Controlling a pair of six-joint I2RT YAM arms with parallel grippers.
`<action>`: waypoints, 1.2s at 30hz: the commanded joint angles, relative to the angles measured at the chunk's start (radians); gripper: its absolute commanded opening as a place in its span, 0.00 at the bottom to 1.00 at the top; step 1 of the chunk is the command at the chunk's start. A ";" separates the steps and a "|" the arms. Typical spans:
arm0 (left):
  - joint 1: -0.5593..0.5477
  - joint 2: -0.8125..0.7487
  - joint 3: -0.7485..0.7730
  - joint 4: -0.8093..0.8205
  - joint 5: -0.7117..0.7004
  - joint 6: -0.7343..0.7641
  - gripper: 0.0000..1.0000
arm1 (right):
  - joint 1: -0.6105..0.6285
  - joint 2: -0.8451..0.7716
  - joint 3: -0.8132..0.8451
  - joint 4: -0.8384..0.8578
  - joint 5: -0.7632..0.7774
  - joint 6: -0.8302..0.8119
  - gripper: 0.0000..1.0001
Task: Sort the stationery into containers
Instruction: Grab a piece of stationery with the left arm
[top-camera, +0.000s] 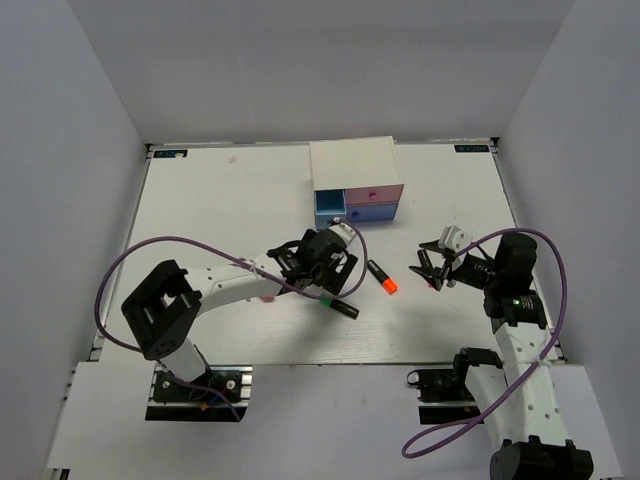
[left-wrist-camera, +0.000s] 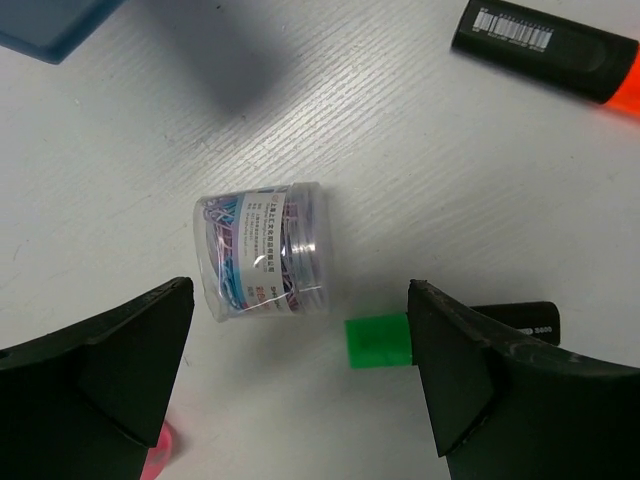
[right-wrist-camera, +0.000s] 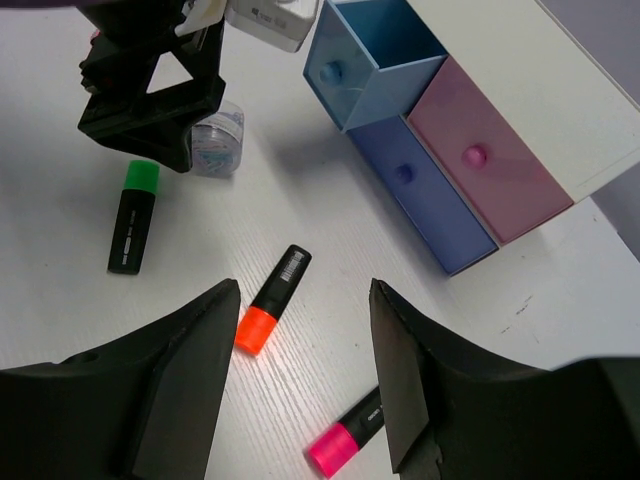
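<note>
A white tabletop (top-camera: 220, 200) carries a white desktop box (top-camera: 352, 160). Its light blue drawer (right-wrist-camera: 340, 75) is pulled out; the pink drawer (right-wrist-camera: 490, 165) and the wider periwinkle drawer (right-wrist-camera: 425, 195) are shut.

The left gripper (left-wrist-camera: 300, 300) hovers with its jaws spread wide and empty, straddling a small clear round tub of coloured paper clips (left-wrist-camera: 262, 262) that sits on the tabletop near the open drawer. The right gripper (right-wrist-camera: 305, 290) hangs part-open, holding nothing, above a black pink-capped highlighter (right-wrist-camera: 350, 432). A black orange-capped highlighter (right-wrist-camera: 275, 298) lies near it.

The step looks like picking up the tub. It sits left of centre between the jaws, so centre first, then lower straight and close gently, since slick plastic may slip. A black green-capped highlighter (right-wrist-camera: 133, 220) lies just beside the tub and should stay clear of the jaws.
</note>
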 joint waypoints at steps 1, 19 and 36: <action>-0.017 0.031 -0.002 0.009 -0.097 -0.009 0.98 | -0.001 -0.011 -0.013 0.029 0.006 0.006 0.61; -0.037 0.062 -0.020 0.055 -0.179 -0.049 0.78 | -0.002 -0.039 -0.024 0.020 0.003 0.005 0.61; -0.048 -0.263 -0.059 0.041 0.125 -0.026 0.15 | -0.004 -0.082 -0.031 0.005 -0.010 0.001 0.61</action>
